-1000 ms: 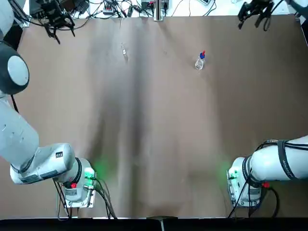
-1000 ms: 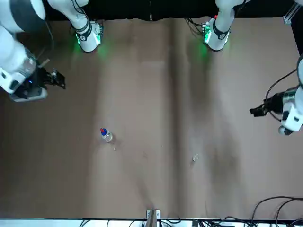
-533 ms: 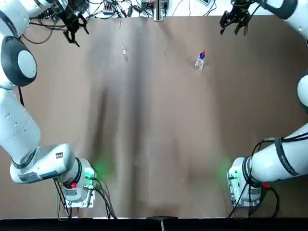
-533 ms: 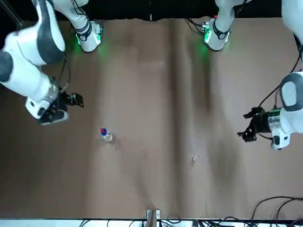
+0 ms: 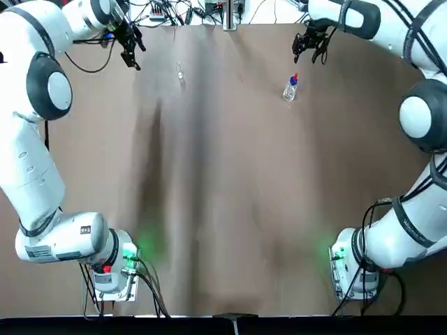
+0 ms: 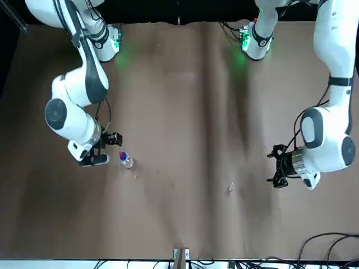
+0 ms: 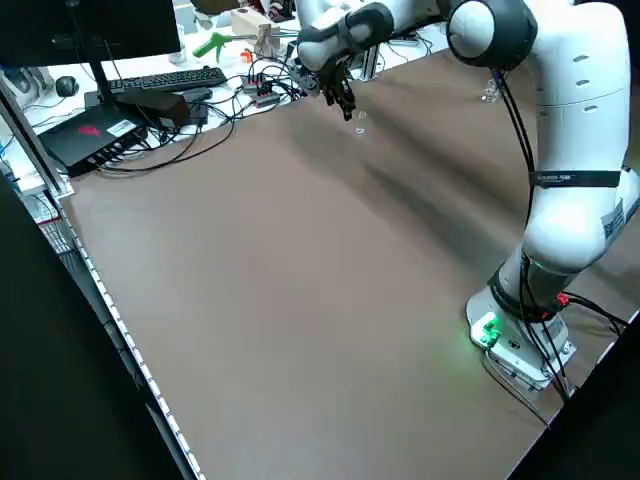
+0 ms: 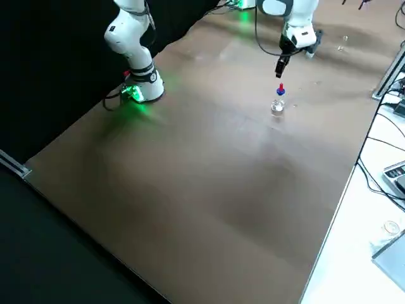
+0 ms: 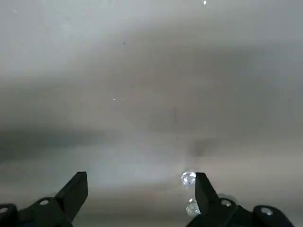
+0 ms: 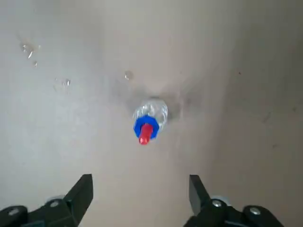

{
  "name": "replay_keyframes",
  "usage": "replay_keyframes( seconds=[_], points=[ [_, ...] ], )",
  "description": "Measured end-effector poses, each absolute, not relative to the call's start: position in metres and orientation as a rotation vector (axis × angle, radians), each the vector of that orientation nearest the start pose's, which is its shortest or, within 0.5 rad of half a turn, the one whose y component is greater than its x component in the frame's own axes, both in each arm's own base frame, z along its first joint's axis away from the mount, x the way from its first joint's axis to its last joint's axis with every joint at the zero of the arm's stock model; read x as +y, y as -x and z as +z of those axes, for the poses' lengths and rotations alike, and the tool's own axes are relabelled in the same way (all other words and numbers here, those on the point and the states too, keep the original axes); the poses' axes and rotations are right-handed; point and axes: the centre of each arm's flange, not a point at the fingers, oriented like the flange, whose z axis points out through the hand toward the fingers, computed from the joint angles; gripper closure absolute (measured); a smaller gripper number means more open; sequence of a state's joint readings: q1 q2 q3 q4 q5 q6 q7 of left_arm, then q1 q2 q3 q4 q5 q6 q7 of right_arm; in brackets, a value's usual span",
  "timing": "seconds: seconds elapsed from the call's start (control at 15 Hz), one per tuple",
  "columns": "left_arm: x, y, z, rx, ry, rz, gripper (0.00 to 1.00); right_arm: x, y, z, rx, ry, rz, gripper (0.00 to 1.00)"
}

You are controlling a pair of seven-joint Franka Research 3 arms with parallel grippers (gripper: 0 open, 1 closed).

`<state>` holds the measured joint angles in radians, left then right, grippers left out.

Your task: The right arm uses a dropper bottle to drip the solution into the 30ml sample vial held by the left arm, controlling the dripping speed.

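The dropper bottle (image 5: 290, 88), clear with a blue collar and red tip, stands upright on the brown table toward the far right. My right gripper (image 5: 307, 49) hovers open just beyond it; the right wrist view shows the dropper bottle (image 10: 149, 120) ahead of the right gripper (image 10: 140, 194), nothing between the fingers. The sample vial (image 5: 180, 72) stands far left of centre. My left gripper (image 5: 130, 52) hangs open to its left. In the left wrist view the vial (image 9: 188, 178) sits beside one fingertip (image 9: 202, 189), not held.
The brown table (image 5: 223, 195) carries only the bottle and vial. Cables and electronics (image 5: 167, 10) line the far edge. A keyboard (image 7: 165, 80) and black boxes lie beyond the table's left side. Both arm bases (image 5: 112, 269) stand at the near edge.
Both arms swung inward from the table's far corners. The right gripper closed in on the dropper bottle, the left gripper on the vial. Bottle and vial have not moved.
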<state>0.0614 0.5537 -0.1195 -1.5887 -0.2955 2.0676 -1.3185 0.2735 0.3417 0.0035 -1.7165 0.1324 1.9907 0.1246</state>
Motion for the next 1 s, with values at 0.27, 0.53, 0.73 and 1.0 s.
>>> replay_keyframes(
  seconds=[0.27,0.53,0.73,1.0],
  points=[
    [-0.065,-0.693,0.254,-2.223,2.473,0.494,0.00,0.192,-0.630,0.348,-0.132,3.032,0.093,0.19],
    [-0.090,-0.694,0.228,-2.204,2.480,0.506,0.00,0.196,-0.630,0.338,-0.135,3.035,0.113,0.37],
    [-0.122,-0.690,0.215,-2.200,2.475,0.506,0.00,0.195,-0.631,0.332,-0.131,3.037,0.125,0.41],
    [-0.147,-0.690,0.200,-2.237,2.470,0.459,0.00,0.194,-0.631,0.325,-0.123,3.041,0.141,0.49]
  ],
)
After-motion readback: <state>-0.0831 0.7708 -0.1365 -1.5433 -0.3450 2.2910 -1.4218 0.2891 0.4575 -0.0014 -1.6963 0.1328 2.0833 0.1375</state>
